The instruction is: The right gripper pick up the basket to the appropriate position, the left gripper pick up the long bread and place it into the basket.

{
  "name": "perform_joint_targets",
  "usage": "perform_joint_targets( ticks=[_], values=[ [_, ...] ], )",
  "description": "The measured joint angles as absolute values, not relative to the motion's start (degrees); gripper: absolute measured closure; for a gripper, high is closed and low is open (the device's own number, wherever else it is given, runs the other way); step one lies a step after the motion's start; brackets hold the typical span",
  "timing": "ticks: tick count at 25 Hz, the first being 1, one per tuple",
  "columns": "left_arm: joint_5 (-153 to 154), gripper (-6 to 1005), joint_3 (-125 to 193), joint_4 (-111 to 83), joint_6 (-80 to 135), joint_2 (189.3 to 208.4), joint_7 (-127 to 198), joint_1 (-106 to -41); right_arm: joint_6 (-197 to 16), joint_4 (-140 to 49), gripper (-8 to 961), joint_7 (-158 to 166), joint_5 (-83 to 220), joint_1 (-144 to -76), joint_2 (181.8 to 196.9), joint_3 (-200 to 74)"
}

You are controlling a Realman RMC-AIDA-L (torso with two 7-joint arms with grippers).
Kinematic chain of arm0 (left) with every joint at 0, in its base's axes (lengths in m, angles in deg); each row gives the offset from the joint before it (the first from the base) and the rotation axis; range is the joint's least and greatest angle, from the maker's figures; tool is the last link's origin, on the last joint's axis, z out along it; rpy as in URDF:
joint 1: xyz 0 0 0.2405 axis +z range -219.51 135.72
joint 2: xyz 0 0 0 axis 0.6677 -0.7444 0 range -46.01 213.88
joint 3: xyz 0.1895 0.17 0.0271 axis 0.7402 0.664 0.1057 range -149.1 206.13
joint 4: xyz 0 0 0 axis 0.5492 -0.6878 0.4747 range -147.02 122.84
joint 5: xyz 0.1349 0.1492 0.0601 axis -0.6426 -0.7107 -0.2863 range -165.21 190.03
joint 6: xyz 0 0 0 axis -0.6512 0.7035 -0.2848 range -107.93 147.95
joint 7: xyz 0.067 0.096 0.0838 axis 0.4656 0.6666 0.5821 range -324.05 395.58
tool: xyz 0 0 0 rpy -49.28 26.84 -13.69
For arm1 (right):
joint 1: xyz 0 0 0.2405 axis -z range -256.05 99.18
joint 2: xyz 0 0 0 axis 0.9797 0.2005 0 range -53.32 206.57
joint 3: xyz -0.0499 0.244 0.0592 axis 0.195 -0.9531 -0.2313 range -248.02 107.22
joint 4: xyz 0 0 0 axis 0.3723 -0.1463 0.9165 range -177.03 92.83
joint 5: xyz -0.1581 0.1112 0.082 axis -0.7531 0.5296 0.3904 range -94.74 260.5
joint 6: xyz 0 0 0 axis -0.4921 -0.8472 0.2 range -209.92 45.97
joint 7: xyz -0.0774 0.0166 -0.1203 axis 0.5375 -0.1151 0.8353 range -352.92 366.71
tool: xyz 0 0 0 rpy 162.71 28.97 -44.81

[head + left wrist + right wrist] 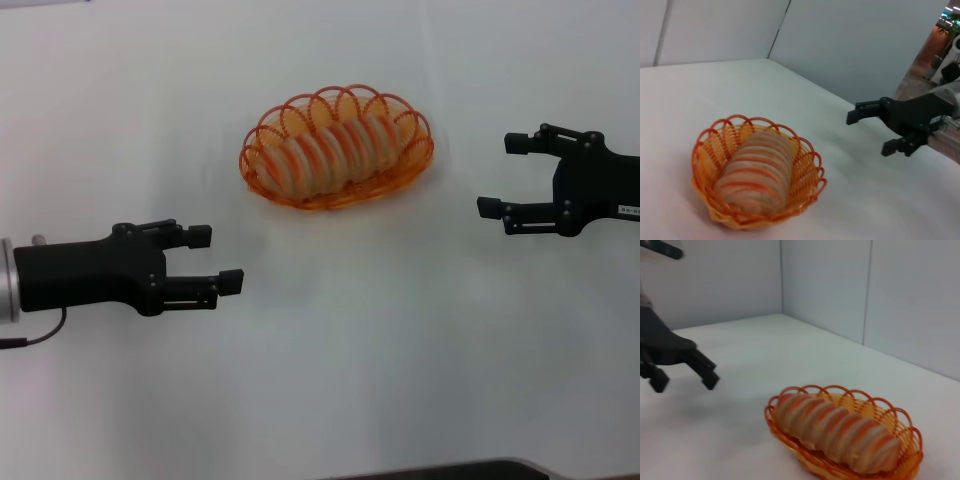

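basket (337, 190): orange wire basket standing on the white table (330, 380), between my two grippers.
long bread (335, 150): lying lengthwise inside the basket, ridges crosswise.
my left gripper (221, 258): left of the basket and nearer me, well apart from it, fingers spread, holding nothing.
my right gripper (500, 175): right of the basket, apart from it, fingers spread, released.
head view only: both grippers together.
left wrist view: basket (757, 175), bread (757, 170), my right gripper (872, 132) beyond.
right wrist view: basket (845, 440), bread (837, 430), my left gripper (685, 380) beyond.
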State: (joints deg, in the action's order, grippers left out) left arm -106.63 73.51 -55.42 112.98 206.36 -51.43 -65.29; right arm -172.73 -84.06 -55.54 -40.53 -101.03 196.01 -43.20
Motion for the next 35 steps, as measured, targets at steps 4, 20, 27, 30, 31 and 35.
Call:
perform_joint_targets(
  ticks=[4,20,27,30,31,35],
  values=[
    [-106.71,139,73.51,-54.23,113.01,206.37,-51.03,-65.27,-170.64,-82.65,9,-55.18,-40.43,-101.4,196.02,-43.16],
    [-107.02,139,73.52,-54.01,114.65,206.36,-50.89,-64.59,-167.27,-80.9,9,-54.04,-39.99,-103.05,196.17,-43.39],
    [-106.84,139,73.52,-54.01,114.49,206.02,-50.89,-64.85,-167.13,-80.49,9,-54.01,-39.98,-103.06,196.14,-43.15],
    [-106.88,139,73.54,-54.01,114.46,206.01,-50.89,-65.01,-167.13,-80.12,9,-54.01,-39.98,-102.98,196.07,-43.12],
    [-106.95,139,73.56,-54.01,114.45,206.01,-50.89,-65.08,-167.13,-80.04,9,-54.01,-39.98,-102.98,196.05,-43.12],
    [-107.03,139,73.6,-54.01,114.42,206.0,-50.89,-65.11,-167.13,-80.02,9,-54.01,-40.03,-103.03,196.04,-43.14]
  ],
)
